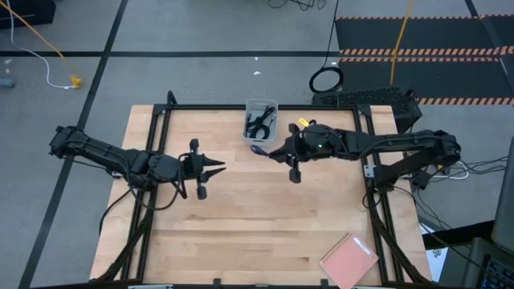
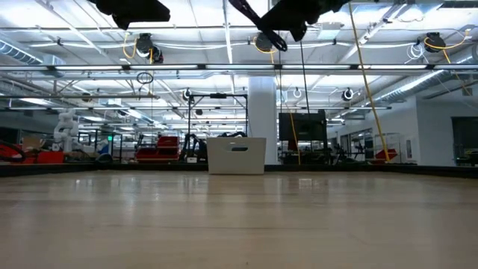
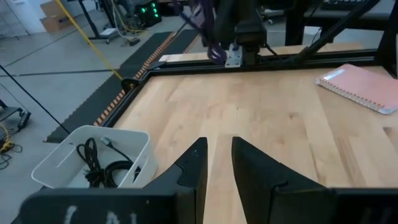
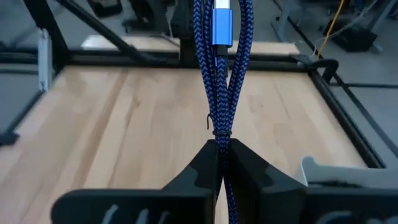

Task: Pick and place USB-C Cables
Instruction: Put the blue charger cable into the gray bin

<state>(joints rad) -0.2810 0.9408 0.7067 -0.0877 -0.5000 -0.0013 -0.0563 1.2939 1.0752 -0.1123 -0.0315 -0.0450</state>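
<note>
Blue braided cable [image 4: 222, 74] bunched in loops, silver plug showing, pinched in right gripper [image 4: 221, 155] near bin [image 1: 260, 120], left gripper [image 3: 217, 168] parted, idle mid-table.

You have the bin [image 1: 261, 120] at the table's [image 1: 241, 225] far edge, centre, with coiled cables [image 1: 259, 124] inside. The right gripper [image 1: 273, 152] sits just beside it, clamping the braided cable [image 4: 222, 81]. The left gripper [image 1: 215, 167] waits mid-table, left. A notebook [image 1: 350, 258] lies near the front right corner.
</note>
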